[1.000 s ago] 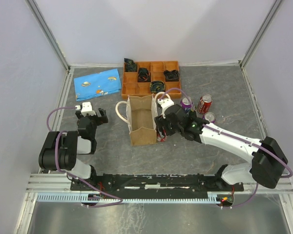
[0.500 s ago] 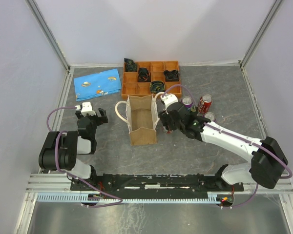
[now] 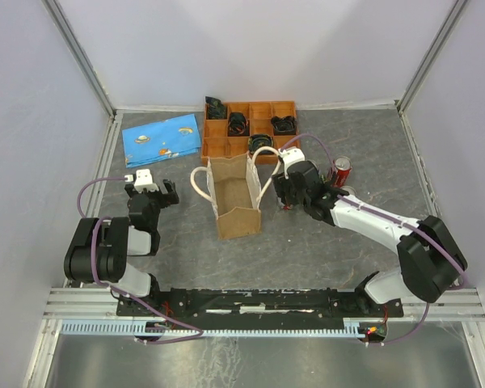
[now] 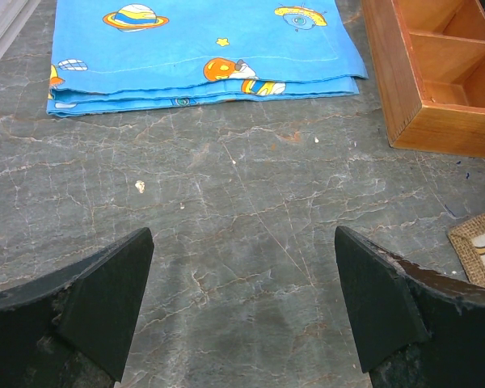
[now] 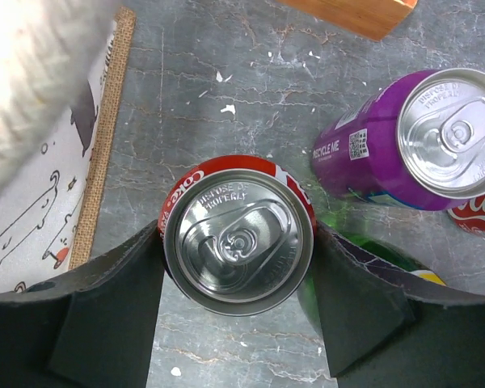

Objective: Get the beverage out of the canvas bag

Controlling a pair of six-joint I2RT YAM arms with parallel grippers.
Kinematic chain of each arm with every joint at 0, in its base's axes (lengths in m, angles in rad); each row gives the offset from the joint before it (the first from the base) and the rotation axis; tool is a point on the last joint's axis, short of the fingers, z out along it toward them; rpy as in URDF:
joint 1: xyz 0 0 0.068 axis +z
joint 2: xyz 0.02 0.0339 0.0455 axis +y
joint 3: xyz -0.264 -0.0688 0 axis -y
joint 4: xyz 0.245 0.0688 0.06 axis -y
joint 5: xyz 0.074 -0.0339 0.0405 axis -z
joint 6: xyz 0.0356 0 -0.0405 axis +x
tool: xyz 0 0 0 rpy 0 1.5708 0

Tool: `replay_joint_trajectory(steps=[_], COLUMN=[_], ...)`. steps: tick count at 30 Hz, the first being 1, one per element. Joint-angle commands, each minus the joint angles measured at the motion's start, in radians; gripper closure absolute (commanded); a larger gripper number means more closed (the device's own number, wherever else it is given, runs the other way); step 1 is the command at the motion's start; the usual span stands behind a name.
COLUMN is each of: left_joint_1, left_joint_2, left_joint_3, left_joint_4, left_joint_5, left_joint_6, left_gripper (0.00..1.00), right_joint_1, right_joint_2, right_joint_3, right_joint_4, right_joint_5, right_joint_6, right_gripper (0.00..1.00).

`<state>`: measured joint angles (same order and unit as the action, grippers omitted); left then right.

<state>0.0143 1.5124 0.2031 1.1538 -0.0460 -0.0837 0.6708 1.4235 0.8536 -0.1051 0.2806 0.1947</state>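
Cans first, and I make it five: a red can (image 5: 238,234), two purple cans (image 5: 412,141), a green can (image 5: 339,225) (mostly hidden, just a sliver showing) and a second red can (image 5: 477,214), only partly in view. So that's two red, two purple, one green. Bags: just the one bag (image 3: 238,224), with two rope handles (image 3: 199,182). One wooden tray (image 3: 214,147), twelve compartments, three rows of four. Small black items (image 3: 238,122) sitting in it: four. And one folded blue cloth (image 3: 161,138) near the far left corner of the table (image 3: 331,129).
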Motion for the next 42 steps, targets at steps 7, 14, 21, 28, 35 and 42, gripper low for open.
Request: replay_joint_trajectory(steps=[7,14,21,28,35,42], left_joint_1=[-0.004,-0.004,-0.004,-0.004,-0.004,-0.004], left_joint_2=[0.005,0.006,0.007,0.005,0.006,0.007], left_joint_3=[0.024,0.025,0.024,0.024,0.024,0.024], left_joint_4=[0.039,0.040,0.039,0.039,0.040,0.039], left_joint_5=[-0.003,-0.003,-0.003,-0.003,-0.004,-0.004], left_joint_6=[0.044,0.044,0.044,0.044,0.044,0.044], left_gripper=[0.01,0.01,0.01,0.01,0.01,0.01], right_joint_1=[-0.013,-0.013,-0.010,0.020,0.103,0.143], right_joint_2=[0.005,-0.001,-0.004,-0.007,-0.066,-0.223], right_joint_3=[0.019,0.005,-0.007,-0.008,0.043,0.118], right_joint_4=[0.121,0.090,0.064,0.039,-0.033,-0.178], right_joint_5=[-0.012,-0.020,-0.021,0.007,0.095,0.204], right_joint_6=[0.012,0.041,0.069,0.060,0.038,0.090], right_gripper=[0.87,0.50,0.22,0.02,0.01,0.04])
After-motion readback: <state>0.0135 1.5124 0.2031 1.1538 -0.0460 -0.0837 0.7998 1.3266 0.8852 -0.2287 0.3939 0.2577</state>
